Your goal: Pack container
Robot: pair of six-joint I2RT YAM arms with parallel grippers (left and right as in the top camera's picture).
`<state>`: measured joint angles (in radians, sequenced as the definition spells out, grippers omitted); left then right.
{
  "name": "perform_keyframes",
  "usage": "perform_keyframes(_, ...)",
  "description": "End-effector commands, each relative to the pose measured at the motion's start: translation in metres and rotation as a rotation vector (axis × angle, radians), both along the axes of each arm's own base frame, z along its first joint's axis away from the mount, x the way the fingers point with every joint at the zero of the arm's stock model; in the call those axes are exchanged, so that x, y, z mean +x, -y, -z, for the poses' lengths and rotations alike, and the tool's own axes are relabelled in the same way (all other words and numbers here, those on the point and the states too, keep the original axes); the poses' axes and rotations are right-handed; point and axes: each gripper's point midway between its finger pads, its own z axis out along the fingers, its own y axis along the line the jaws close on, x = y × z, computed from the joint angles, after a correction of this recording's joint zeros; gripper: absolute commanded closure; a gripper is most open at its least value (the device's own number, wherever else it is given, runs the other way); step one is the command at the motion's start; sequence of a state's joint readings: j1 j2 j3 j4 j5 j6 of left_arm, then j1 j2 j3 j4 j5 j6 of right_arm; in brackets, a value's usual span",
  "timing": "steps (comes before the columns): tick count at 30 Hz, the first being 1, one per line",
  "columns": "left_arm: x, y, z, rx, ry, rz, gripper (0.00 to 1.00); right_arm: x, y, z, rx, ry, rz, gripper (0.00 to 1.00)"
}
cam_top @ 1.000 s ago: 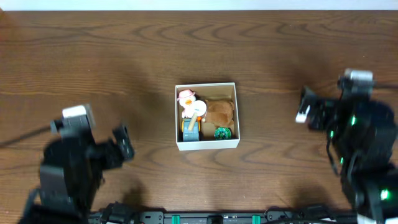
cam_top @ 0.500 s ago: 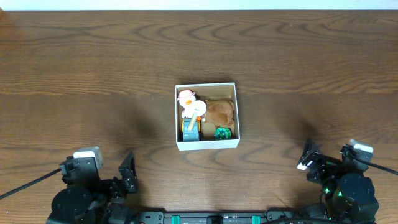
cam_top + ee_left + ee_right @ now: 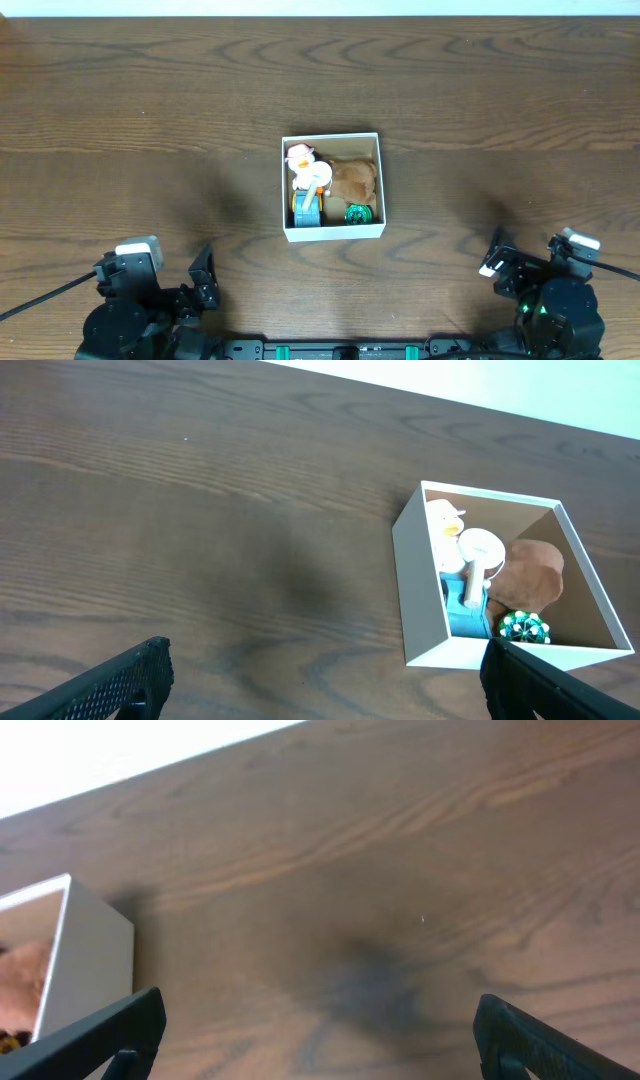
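**Both arms low at the near edge, container packed at centre**

The left gripper (image 3: 204,276) sat at the near-left edge of the table (image 3: 150,100), its jaws spread wide and holding nothing. The wrist view showed bare wood and part of the container between the fingertips (image 3: 150,668).

The container (image 3: 283,190) stood at mid-table, well apart from both arms. Inside were a pale duck toy (image 3: 299,155) at the far left, a brown plush (image 3: 353,180) to its right, a blue piece (image 3: 308,213) at the near left and a small green piece (image 3: 356,213) beside it.

The right gripper (image 3: 494,256) sat at the near-right edge, jaws likewise wide apart and empty.
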<state>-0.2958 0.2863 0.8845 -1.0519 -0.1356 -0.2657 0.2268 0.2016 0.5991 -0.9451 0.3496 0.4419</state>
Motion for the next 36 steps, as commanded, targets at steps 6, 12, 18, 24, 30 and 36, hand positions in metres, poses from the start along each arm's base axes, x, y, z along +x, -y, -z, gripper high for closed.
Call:
perform_keyframes(6, 0.001, -0.002, 0.003, 0.009, -0.01, -0.01, 0.02, -0.011, 0.004, 0.017, -0.013, -0.077, 0.014, 0.01)
perform_keyframes(12, 0.001, -0.002, 0.003, 0.009, -0.01, -0.01, 0.02, -0.018, 0.006, 0.026, -0.036, -0.127, 0.012, 0.01)
perform_keyframes(18, 0.001, -0.002, 0.003, 0.009, -0.01, -0.01, 0.02, 0.0, -0.011, 0.015, -0.108, 0.018, -0.146, 0.01)
perform_keyframes(24, 0.001, -0.002, 0.003, 0.009, -0.01, -0.01, 0.02, 0.033, -0.039, 0.015, -0.147, 0.219, -0.318, 0.01)
perform_keyframes(30, 0.001, -0.002, 0.003, 0.009, -0.01, -0.01, 0.02, 0.059, -0.042, -0.014, -0.323, 0.474, -0.349, 0.01)
perform_keyframes(36, 0.001, -0.002, 0.003, 0.009, -0.01, -0.01, 0.02, 0.072, -0.044, 0.018, -0.341, 0.502, -0.366, 0.01)
